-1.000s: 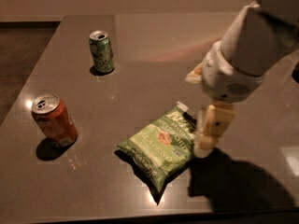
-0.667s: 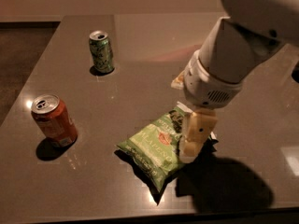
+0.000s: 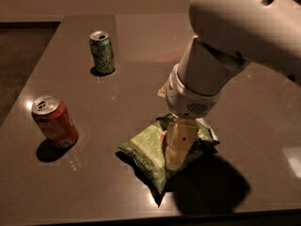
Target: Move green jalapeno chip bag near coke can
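Note:
The green jalapeno chip bag [image 3: 143,150] lies flat on the dark table [image 3: 244,107], near its front edge and right of centre. My gripper [image 3: 177,155] hangs from the big white arm [image 3: 235,36] and comes straight down onto the middle of the bag, covering part of it. The orange-red coke can [image 3: 54,121] stands upright at the left side of the table, well apart from the bag.
A green patterned can [image 3: 102,52] stands upright at the back left. The table's front edge [image 3: 141,216] runs just below the bag. Its left edge is close to the coke can. The arm casts a dark shadow [image 3: 211,182] right of the bag.
The arm has swung left and lowered. The gripper went from the bag's right edge to over its middle. The bag and both cans have not moved.

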You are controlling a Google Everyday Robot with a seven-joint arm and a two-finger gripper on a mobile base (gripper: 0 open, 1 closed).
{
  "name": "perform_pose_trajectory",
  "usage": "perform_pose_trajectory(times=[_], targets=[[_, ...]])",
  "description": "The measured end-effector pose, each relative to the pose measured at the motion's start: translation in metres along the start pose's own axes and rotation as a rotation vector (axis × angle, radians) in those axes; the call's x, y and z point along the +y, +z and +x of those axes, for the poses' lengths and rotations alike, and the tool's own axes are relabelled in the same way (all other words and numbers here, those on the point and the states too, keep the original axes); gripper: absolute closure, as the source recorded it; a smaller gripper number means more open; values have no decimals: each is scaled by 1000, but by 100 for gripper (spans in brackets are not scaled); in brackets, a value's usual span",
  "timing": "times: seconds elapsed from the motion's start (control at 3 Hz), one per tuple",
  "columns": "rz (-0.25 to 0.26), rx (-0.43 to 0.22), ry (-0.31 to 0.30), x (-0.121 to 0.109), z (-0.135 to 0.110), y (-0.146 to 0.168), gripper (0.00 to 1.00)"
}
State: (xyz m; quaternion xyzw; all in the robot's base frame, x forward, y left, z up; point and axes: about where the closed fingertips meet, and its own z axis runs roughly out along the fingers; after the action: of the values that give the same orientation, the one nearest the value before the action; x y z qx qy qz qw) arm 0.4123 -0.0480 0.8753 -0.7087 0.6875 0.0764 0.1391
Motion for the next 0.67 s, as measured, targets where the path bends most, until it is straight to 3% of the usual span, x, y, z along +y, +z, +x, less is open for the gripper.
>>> perform_pose_trajectory(times=[0.33, 0.67], targets=[[-27, 40, -31, 4, 7, 16, 0], [-56, 62, -47, 9, 13, 23, 17]])
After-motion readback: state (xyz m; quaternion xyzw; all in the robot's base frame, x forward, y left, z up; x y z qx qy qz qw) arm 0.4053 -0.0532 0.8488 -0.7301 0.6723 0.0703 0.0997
